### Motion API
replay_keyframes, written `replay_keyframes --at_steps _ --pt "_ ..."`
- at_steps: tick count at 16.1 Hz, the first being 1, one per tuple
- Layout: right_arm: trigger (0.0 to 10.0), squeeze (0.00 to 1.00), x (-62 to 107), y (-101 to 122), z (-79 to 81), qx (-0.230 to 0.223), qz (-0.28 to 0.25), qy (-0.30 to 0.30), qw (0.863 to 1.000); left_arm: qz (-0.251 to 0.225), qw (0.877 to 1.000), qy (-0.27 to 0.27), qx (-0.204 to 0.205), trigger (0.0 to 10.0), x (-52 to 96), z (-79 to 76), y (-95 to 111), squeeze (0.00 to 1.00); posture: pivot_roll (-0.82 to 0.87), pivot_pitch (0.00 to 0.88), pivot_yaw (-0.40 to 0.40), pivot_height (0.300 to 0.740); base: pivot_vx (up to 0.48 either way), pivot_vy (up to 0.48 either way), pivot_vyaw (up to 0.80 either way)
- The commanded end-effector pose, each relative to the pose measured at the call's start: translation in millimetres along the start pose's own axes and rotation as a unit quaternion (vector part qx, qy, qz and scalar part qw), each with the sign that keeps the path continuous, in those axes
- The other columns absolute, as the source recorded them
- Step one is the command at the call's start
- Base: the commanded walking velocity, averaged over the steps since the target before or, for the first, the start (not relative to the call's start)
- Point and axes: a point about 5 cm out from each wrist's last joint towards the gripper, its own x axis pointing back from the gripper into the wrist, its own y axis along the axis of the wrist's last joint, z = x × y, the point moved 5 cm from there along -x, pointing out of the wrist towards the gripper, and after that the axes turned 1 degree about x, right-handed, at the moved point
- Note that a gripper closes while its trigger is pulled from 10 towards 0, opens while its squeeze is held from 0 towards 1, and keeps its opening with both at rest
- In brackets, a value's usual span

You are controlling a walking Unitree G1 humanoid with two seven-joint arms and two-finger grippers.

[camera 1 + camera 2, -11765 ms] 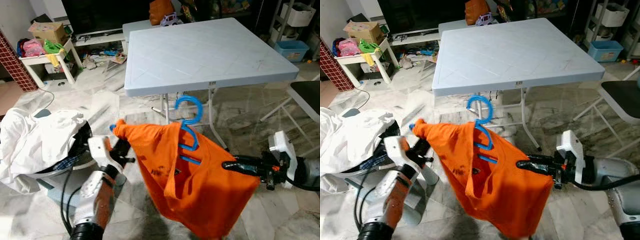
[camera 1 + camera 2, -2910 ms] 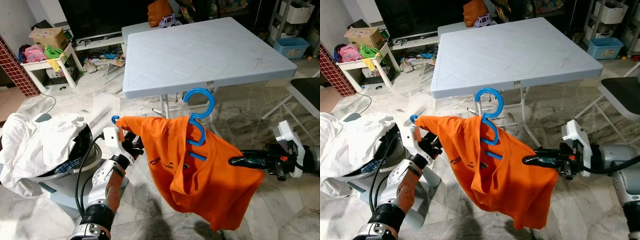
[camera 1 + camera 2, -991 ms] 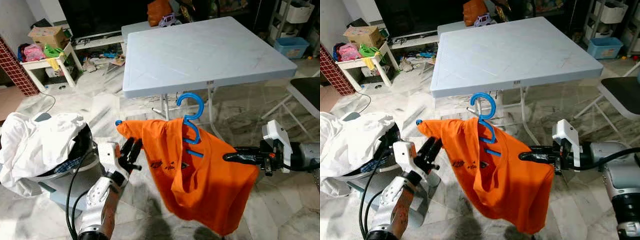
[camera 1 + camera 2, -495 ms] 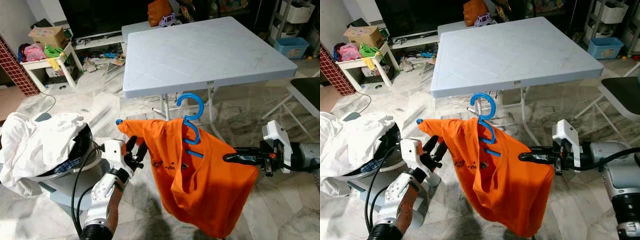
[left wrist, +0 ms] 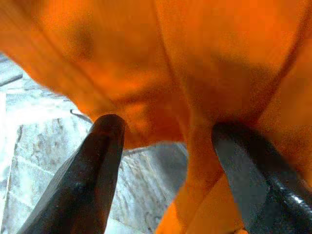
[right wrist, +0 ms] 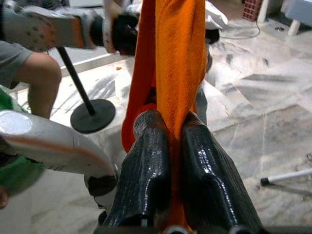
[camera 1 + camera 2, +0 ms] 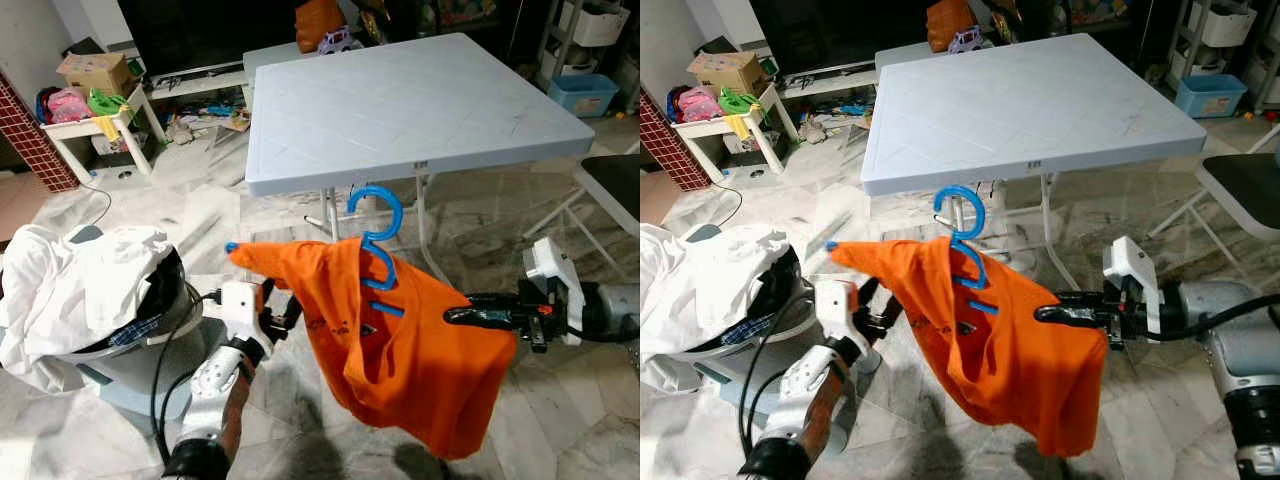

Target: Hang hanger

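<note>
Left gripper now closer under orange shirt.

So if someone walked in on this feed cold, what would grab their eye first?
The bright orange shirt on a blue hanger, held up mid-air in front of the pale blue table. The right claw is shut on the shirt's side, while the left claw sits open at its other edge. Left of that, a basket heaped with white laundry.
</note>
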Motion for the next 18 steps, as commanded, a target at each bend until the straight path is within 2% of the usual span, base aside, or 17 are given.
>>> replay_keyframes --at_steps 1,2,3,4,9,18 --pt "10.0 0.0 0.4 14 4.9 0.017 -0.021 0.015 1.0 0.005 1.0 0.006 -0.009 10.0 -3.0 4.1 1 0.0 -0.13 0.0 0.131 0.74 0.0 0.0 0.0" --pt "10.0 0.0 2.3 16 7.3 0.017 -0.023 0.019 0.999 0.008 1.0 0.006 -0.008 8.5 -6.3 3.0 1 0.0 -0.13 0.0 0.131 0.74 0.0 0.0 0.0" --pt "10.0 0.0 3.8 16 9.2 0.016 -0.022 0.022 0.999 0.006 1.0 0.005 -0.006 2.0 -9.3 2.1 2 0.0 -0.13 0.0 0.131 0.74 0.0 0.0 0.0" --pt "10.0 0.0 5.2 17 10.9 0.015 -0.021 0.023 0.999 0.001 1.0 0.006 -0.002 0.0 -11.6 1.8 4 0.0 -0.14 0.001 0.132 0.74 0.0 0.0 0.0" --pt "10.0 0.0 8.0 13 15.2 0.007 -0.014 0.02 1.0 -0.023 1.0 -0.007 0.018 0.0 -19.1 -2.4 14 0.0 -0.15 0.006 0.138 0.74 0.0 0.0 0.0" --pt "10.0 0.0 -4.6 -1 8.5 0.002 -0.004 -0.002 1.0 -0.024 0.999 0.007 0.02 0.0 -7.8 7.0 7 0.0 -0.13 0.001 0.125 0.74 0.0 0.0 0.0"
